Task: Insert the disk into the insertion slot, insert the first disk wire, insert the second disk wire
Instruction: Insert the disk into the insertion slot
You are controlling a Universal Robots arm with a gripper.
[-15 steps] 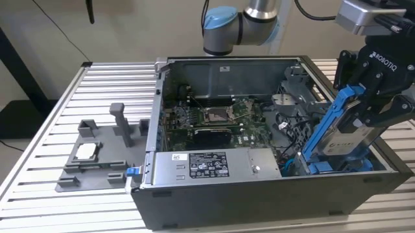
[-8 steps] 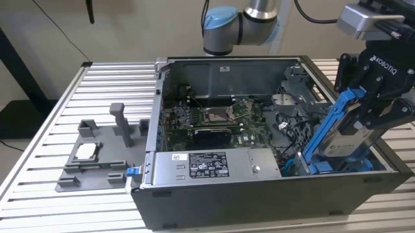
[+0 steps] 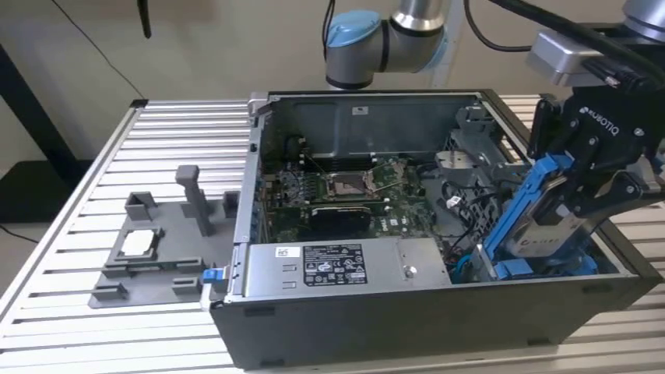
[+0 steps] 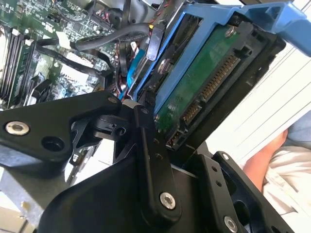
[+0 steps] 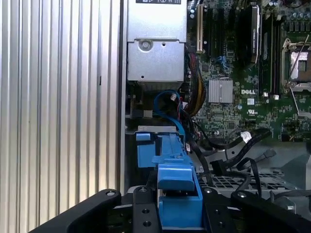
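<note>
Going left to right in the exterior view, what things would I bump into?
Grey plastic holder tray → grey metal box with a white sticker → blue-framed silver-grey disk, tilted and held by the black tool.

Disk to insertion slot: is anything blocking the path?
Nothing visible does. The gripper holds the disk tilted just above the insertion slot; a blue cable and black cables lie beside its mouth, not across it.

The disk (image 3: 543, 234), silver-grey in a blue carrier, stands steeply tilted at the case's corner on the exterior view's right, clamped in the gripper (image 3: 584, 204). The second wrist view shows its green circuit-board side and connectors. Its lower end meets the blue-tabbed mouth of the slot (image 3: 519, 269).
</note>
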